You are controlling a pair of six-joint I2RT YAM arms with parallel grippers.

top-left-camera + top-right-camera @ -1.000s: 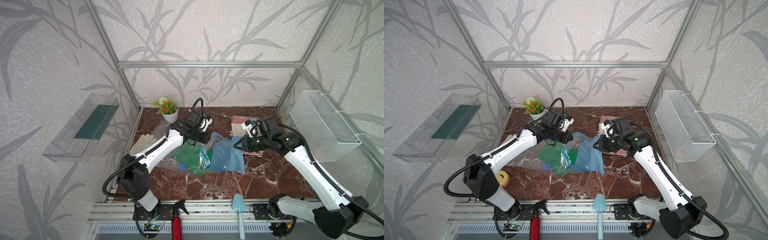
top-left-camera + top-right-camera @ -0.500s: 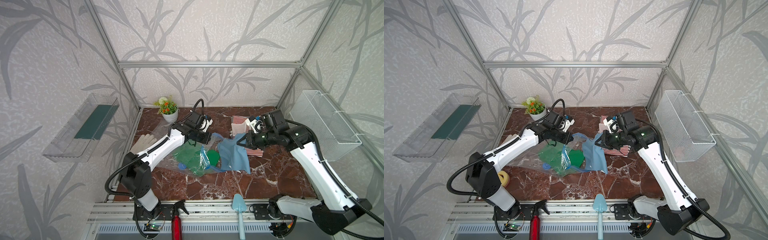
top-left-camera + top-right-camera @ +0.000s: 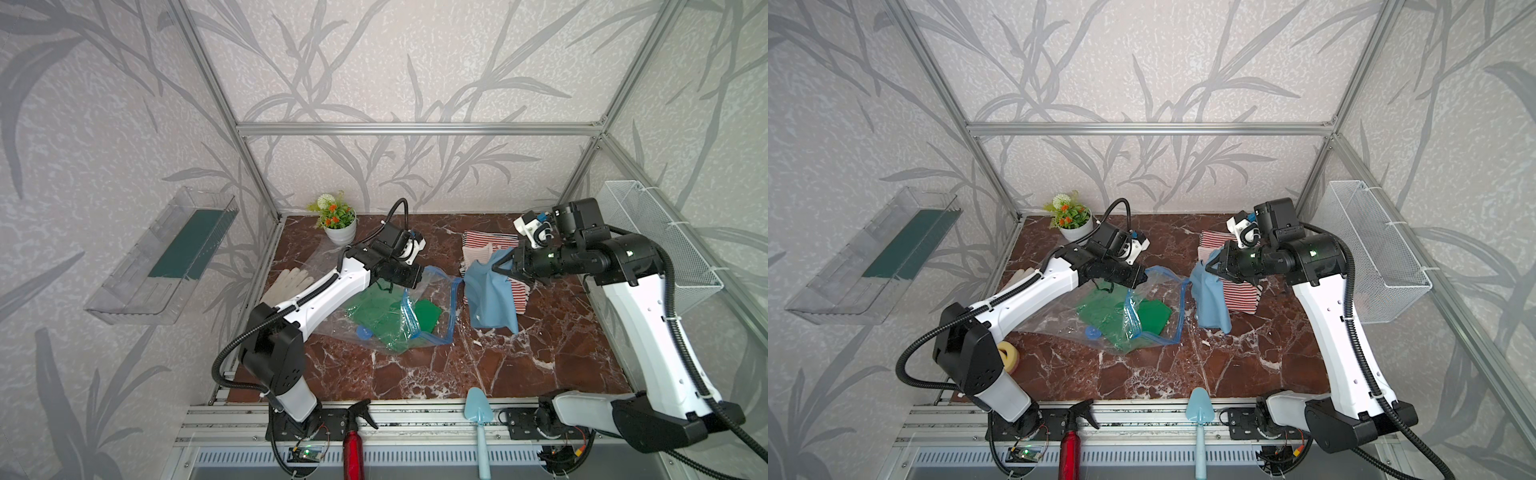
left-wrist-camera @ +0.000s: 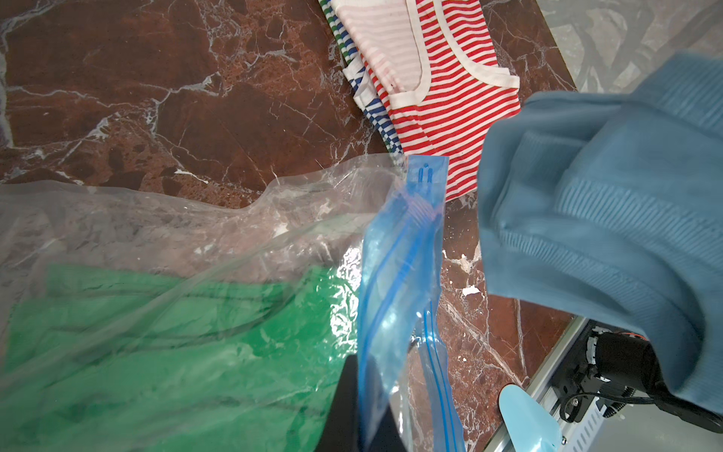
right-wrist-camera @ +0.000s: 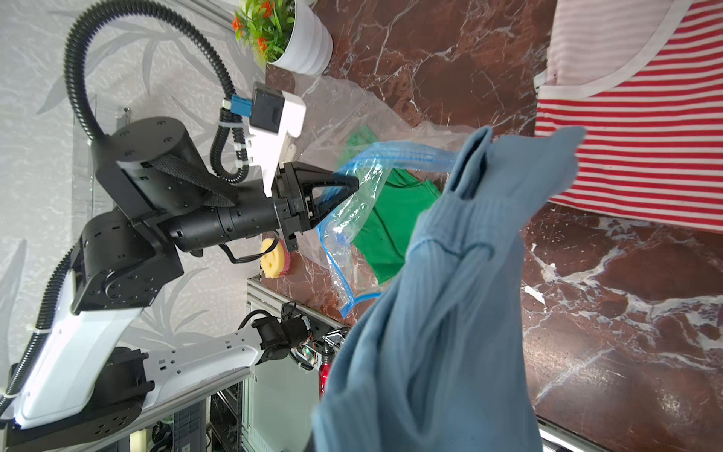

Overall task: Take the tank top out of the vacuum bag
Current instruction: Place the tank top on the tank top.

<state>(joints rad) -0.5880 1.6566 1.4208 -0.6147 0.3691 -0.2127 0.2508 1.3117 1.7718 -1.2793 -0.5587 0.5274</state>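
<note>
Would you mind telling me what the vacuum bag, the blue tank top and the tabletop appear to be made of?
The vacuum bag looks like thin clear plastic film, glossy and crinkled. The blue tank top seems a matte ribbed knit fabric; fine ribs show in the wrist views. The tabletop looks like polished red-brown marble with white veins, possibly imitation.

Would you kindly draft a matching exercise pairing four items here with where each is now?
1. light blue ribbed tank top
2. green fabric garment
3. red-and-white striped top
4. white pot of artificial flowers

A. back left corner of the brown marble table
B. inside the clear plastic vacuum bag
C. hanging from the shut right claw
D. lying flat on the table, back right

Pairs: 1-C, 2-B, 3-D, 4-A
</note>
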